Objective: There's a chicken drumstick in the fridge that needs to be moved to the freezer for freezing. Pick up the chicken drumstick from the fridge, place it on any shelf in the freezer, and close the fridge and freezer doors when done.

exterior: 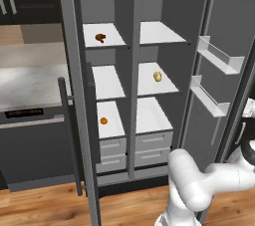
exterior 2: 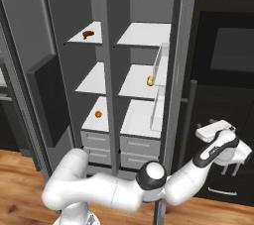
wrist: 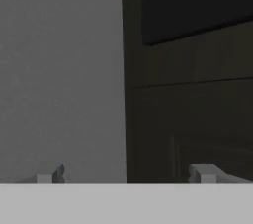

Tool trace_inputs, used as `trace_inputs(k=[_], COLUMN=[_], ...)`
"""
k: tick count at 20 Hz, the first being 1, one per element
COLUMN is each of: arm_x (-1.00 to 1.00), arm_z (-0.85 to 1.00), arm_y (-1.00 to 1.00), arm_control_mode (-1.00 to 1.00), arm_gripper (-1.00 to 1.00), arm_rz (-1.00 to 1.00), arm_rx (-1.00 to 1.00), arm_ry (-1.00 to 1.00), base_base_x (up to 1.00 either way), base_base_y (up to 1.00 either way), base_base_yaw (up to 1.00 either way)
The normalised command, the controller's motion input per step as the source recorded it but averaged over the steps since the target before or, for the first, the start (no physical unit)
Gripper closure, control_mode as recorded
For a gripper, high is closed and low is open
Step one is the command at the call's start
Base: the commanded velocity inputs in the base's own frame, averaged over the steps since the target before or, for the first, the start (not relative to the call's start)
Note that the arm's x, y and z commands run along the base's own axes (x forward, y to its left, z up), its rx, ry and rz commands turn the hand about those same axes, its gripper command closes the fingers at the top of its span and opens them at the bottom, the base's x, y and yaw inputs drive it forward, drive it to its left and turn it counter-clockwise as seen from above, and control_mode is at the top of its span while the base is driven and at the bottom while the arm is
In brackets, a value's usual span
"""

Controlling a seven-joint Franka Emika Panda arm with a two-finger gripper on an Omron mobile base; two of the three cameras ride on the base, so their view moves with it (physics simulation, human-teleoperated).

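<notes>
Both doors of the grey side-by-side unit stand open. The chicken drumstick (exterior: 100, 37) (exterior 2: 88, 33) lies on the top white shelf (exterior: 112, 41) of the narrower half, the freezer (exterior: 107, 95). The freezer door (exterior 2: 30, 50) with its black dispenser panel swings out to the left. The plain fridge door (exterior: 224, 36) (exterior 2: 181, 70) swings out to the right. My gripper (wrist: 127, 173) (exterior 2: 229, 170) is low on the right, outside the fridge door, open with nothing between its fingertips. In the hand view it faces the door's grey outer face (wrist: 59, 70).
A yellow-tan oval (exterior: 157, 76) (exterior 2: 150, 81) rests on the fridge's middle shelf and a small orange ball (exterior: 103, 120) (exterior 2: 98, 114) on a lower freezer shelf. A counter (exterior: 30, 80) runs left of the unit. Dark oven cabinets (exterior 2: 223, 55) stand right of the gripper.
</notes>
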Motion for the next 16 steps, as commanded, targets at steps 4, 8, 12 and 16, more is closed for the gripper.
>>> trace_inputs(k=[4,8,12,16], arm_x=[0.0,-0.07,-0.24,-0.48], arm_z=[-0.1,0.0,0.0,0.0], arm_y=[0.95,1.0,1.0,1.0], arm_control_mode=[-1.0,-1.0,-1.0,-1.0], arm_gripper=[-1.0,-1.0,-1.0,-1.0], arm_rz=[0.0,0.03,0.07,0.07], arm_rx=[0.0,0.0,0.0,0.04], arm_ry=[0.0,0.01,0.01,0.0], base_base_x=[0.0,0.0,0.0,0.0], base_base_y=[0.0,0.0,0.0,0.0], base_base_yaw=[0.0,0.0,0.0,0.0])
